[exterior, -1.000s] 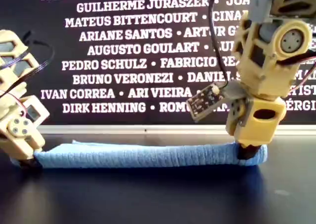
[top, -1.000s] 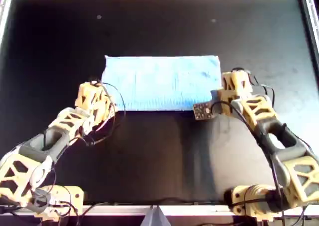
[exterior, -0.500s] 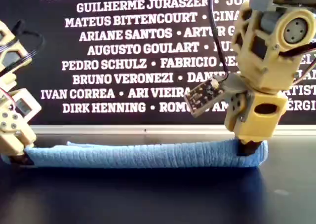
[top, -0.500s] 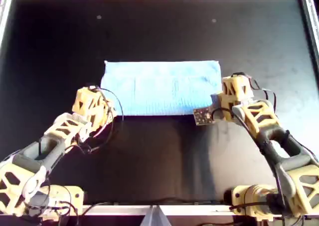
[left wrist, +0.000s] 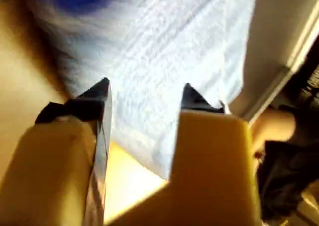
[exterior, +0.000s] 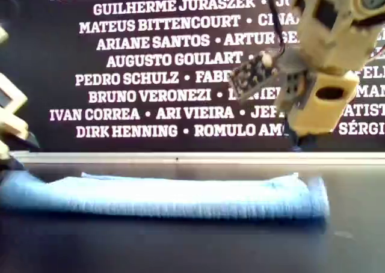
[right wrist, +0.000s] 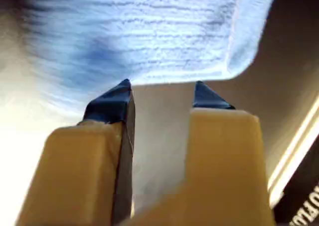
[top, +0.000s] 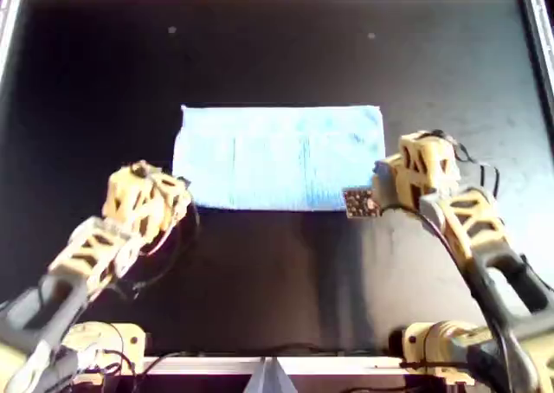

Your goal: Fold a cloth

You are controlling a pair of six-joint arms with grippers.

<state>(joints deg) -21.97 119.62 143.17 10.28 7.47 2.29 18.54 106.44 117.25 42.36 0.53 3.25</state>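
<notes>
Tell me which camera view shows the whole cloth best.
The overhead view: the cloth lies there as a complete blue rectangle, all four edges visible between the arms. The exterior view shows it only side-on, as a low folded strip. Each wrist view catches just a blurred patch beyond an open claw, left claw and right claw.

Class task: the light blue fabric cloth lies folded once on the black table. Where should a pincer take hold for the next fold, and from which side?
Probably a short end of the light blue fabric cloth, pinching a corner from above. It lies flat as a long rectangle, so the layered corners by the open right pincer and open left pincer are the easiest edges to lift.
</notes>
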